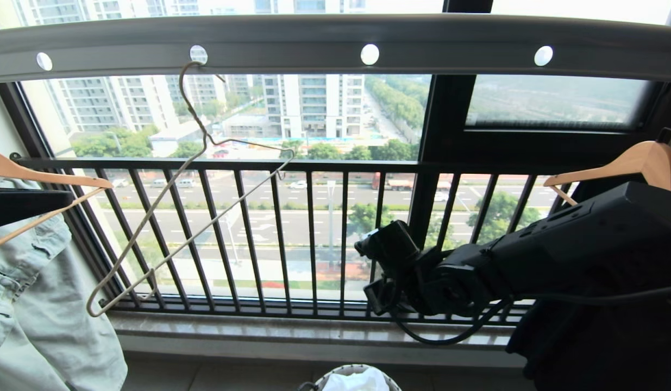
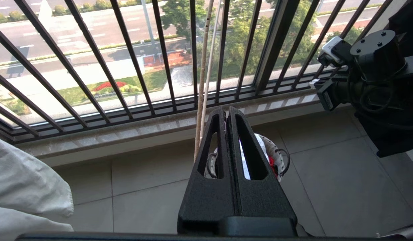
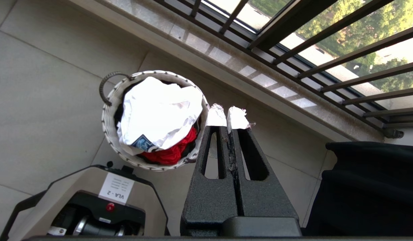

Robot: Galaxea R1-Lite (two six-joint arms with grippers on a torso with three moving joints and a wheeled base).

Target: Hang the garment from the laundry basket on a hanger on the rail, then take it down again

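Note:
The wire hanger (image 1: 206, 142) hangs tilted from a hole in the grey rail (image 1: 455, 51). Its thin wires (image 2: 201, 83) run down just beside my left gripper (image 2: 226, 112), outside one finger. That gripper is shut and nothing shows between its jaws. Below it on the floor stands the laundry basket (image 3: 107, 134) with the white garment (image 3: 159, 110) crumpled on top of a red cloth (image 3: 173, 152). The basket's rim (image 1: 335, 374) shows at the bottom edge of the head view. My right gripper (image 3: 228, 117), its tips wrapped in white, is shut and empty, poised above the floor next to the basket.
Wooden hangers hang at the left (image 1: 42, 176) and right (image 1: 639, 163); the left one carries a pale denim garment (image 1: 36, 304). The black window railing (image 1: 313, 239) and stone sill (image 1: 292, 328) lie ahead. My base (image 3: 102, 197) is near the basket, a dark cloth (image 3: 370, 187) to the right.

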